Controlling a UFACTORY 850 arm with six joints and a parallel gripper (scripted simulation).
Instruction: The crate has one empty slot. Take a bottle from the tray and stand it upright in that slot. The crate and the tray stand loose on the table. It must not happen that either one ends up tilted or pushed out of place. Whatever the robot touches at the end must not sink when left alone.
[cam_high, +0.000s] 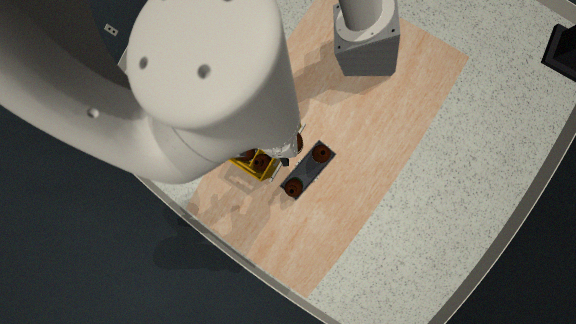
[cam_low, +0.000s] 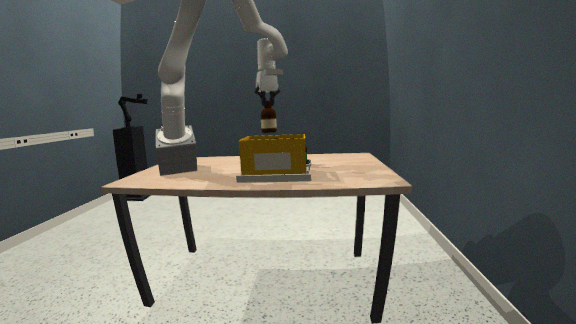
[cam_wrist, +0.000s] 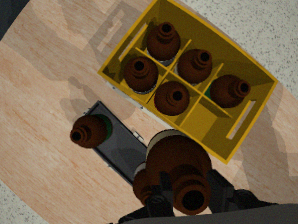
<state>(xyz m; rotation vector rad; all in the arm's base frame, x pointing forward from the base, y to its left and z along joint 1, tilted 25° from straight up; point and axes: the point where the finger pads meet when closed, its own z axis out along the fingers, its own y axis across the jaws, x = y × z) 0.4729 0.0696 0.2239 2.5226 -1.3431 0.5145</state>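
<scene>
My gripper (cam_low: 268, 96) (cam_wrist: 186, 186) is shut on the neck of a brown bottle (cam_low: 268, 120) (cam_wrist: 174, 157), which hangs upright a little above the yellow crate (cam_low: 272, 154) (cam_wrist: 242, 112) (cam_high: 248, 171). In the wrist view the crate holds several brown bottles, and one corner slot (cam_wrist: 208, 119) is empty, just beside the held bottle. The dark tray (cam_high: 306, 170) (cam_wrist: 119, 149) (cam_low: 273, 177) lies next to the crate. In the top view it holds two bottles, one (cam_high: 321, 153) at each end (cam_high: 293, 187). The arm hides much of the crate in the top view.
The crate and tray stand on a wooden table (cam_low: 350, 175) (cam_high: 380, 150). The robot's grey base block (cam_low: 175, 152) (cam_high: 367, 50) stands at the table's far left end. A black stand (cam_low: 130, 150) is on the floor behind the table.
</scene>
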